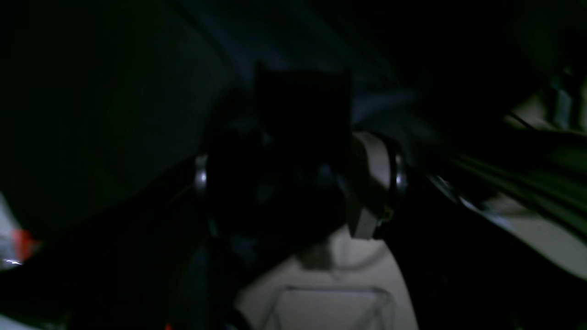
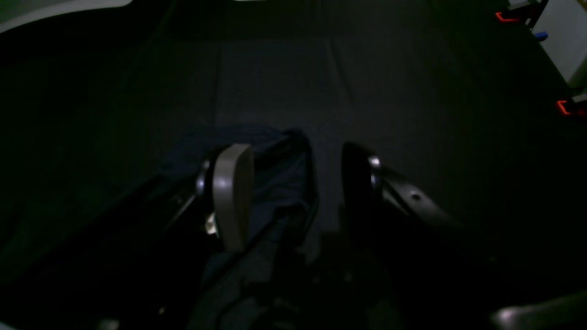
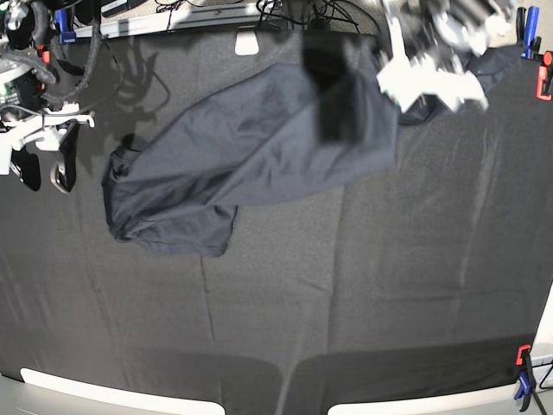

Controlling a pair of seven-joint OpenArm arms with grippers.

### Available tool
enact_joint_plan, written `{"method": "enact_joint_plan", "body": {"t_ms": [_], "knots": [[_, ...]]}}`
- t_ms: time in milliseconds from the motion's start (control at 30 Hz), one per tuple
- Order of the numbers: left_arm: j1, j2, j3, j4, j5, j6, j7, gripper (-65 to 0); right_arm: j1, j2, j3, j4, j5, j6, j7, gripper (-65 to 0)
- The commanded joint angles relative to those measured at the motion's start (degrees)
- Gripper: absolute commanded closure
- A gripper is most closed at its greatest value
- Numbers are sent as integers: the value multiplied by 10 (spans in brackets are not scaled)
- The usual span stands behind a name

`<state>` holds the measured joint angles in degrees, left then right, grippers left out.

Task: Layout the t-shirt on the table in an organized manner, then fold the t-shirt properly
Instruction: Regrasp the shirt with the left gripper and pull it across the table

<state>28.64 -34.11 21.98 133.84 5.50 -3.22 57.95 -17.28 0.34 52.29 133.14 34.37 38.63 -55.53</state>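
left gripper (image 3: 432, 82) blurred, can't tell its jaws; right gripper (image 2: 293, 192) spread, empty. t-shirt (image 3: 259, 147) bunched, layout step. next: regrasp edges.

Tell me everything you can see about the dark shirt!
The dark navy-grey soft cotton t-shirt lies rumpled on the black creased fabric table, stretched slantwise from the near left up to the far right. One sleeve sticks out at its lower left. Its far end bunches under the blurred left pincer; whether that touches the cloth is unclear.

T-shirt (image 3: 259, 143) blocks table (image 3: 389, 285) top-left; front half & right side open
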Motion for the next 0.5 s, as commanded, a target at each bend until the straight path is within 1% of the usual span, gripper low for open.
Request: {"method": "enact_joint_plan", "body": {"t_ms": [0, 100, 233, 467], "knots": [[-19, -4, -2, 12, 15, 19, -10, -331, 1, 5, 2, 10, 8, 14, 15, -305], [-69, -3, -2, 12, 17, 40, -4, -331, 1, 5, 2, 10, 8, 14, 15, -305], [-125, -4, -2, 12, -18, 41, 24, -331, 1, 5, 2, 10, 8, 14, 15, -305], [-191, -3, -2, 12, -39, 41, -11, -331, 1, 4, 2, 10, 8, 14, 15, -305]]}}
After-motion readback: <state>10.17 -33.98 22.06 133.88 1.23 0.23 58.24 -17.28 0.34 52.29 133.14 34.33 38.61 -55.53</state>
